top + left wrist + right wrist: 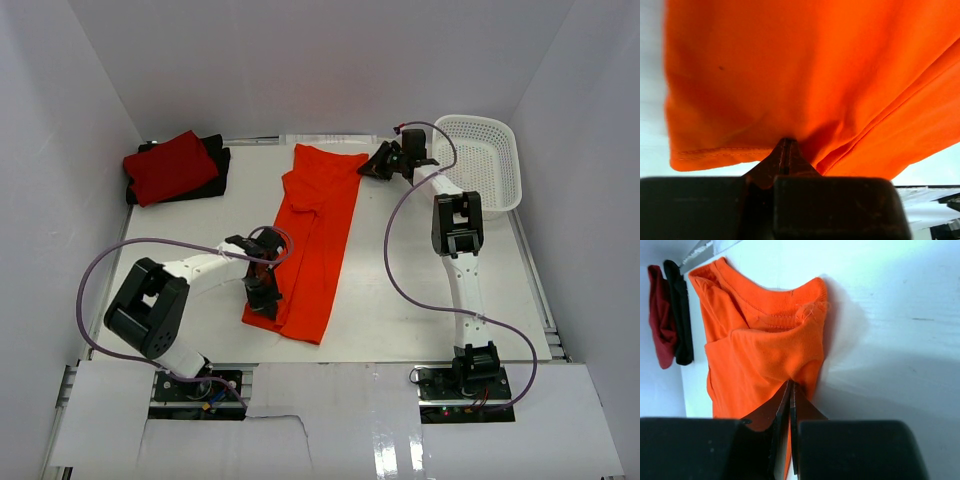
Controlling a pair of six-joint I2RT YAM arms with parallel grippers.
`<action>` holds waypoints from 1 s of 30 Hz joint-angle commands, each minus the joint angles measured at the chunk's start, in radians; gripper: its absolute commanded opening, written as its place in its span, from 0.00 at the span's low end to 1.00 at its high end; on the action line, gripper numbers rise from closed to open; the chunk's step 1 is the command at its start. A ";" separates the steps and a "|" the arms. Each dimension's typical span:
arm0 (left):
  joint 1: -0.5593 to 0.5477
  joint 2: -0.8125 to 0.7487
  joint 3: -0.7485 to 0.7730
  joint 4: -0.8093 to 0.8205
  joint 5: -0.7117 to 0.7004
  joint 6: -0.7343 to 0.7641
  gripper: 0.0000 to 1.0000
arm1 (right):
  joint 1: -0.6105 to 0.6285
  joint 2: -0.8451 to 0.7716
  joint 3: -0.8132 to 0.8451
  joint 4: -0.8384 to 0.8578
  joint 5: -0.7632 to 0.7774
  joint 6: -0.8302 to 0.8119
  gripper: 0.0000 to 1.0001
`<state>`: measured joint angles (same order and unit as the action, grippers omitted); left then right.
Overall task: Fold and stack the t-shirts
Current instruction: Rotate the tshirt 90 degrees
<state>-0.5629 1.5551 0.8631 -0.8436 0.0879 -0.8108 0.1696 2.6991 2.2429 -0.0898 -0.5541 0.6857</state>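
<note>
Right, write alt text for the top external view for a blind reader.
A long orange t-shirt lies on a white table, the left pincer gripping its near hem, the right pincer its collar end. Far left, a red t-shirt tops a black t-shirt; far right, a white basket.

Robot lab bench
White panels (300, 60) box in a white table (390, 340); a cabled left arm (150, 305) and right arm (462, 270) are bolted at its near edge.
</note>
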 commanded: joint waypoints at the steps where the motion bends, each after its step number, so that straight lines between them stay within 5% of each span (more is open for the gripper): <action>1: -0.055 -0.003 -0.021 0.031 0.039 -0.086 0.00 | -0.015 0.041 0.032 0.077 -0.015 0.077 0.08; 12: -0.178 0.054 -0.098 0.143 0.114 -0.162 0.00 | -0.019 0.039 0.041 0.208 -0.047 0.117 0.08; 22: -0.305 0.192 0.056 0.186 0.179 -0.176 0.00 | -0.018 0.013 0.046 0.182 -0.064 0.089 0.08; 30: -0.293 0.088 0.186 0.029 0.075 -0.180 0.00 | -0.035 -0.065 0.050 0.199 -0.069 0.025 0.10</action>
<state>-0.8703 1.7172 0.9863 -0.7631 0.2653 -0.9844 0.1555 2.7331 2.2620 0.0631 -0.6033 0.7506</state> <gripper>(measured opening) 0.024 0.102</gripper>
